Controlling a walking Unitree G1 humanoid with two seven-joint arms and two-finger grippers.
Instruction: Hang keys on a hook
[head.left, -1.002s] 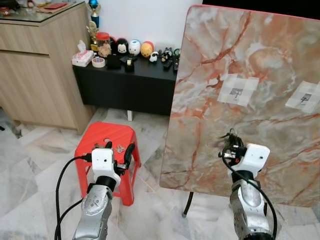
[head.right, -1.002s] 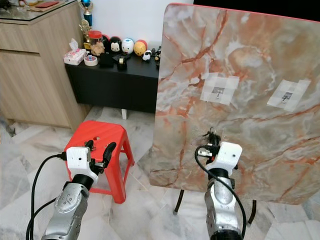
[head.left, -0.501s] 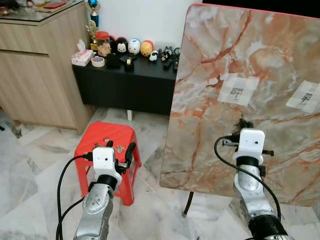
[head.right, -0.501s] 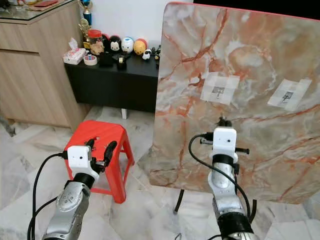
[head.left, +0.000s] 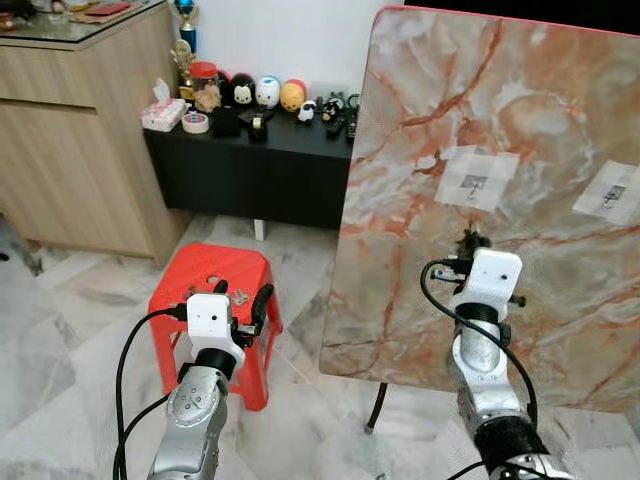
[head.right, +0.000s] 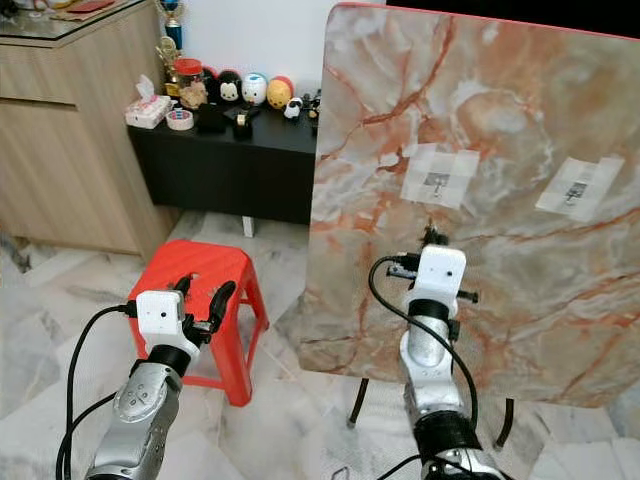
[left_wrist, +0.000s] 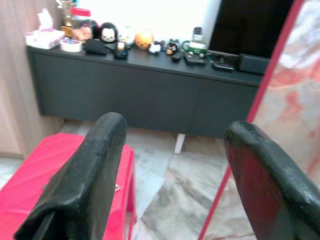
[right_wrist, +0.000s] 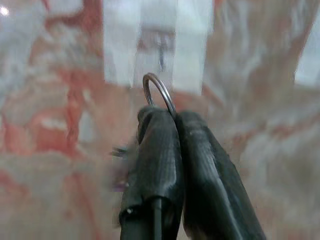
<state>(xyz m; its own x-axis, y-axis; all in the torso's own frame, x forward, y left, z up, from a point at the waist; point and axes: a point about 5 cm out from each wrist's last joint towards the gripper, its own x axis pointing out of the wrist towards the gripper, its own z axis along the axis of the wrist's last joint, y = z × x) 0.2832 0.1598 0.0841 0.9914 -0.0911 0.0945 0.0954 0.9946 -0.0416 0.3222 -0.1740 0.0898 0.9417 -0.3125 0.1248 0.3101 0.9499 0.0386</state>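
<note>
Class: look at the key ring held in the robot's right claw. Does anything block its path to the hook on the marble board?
Nothing visible does. The right claw pinches the key ring, and the hook on its white patch lies just beyond it on the marble board.

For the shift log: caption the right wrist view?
Right gripper pinches key ring just below taped hook on marble board.
</note>
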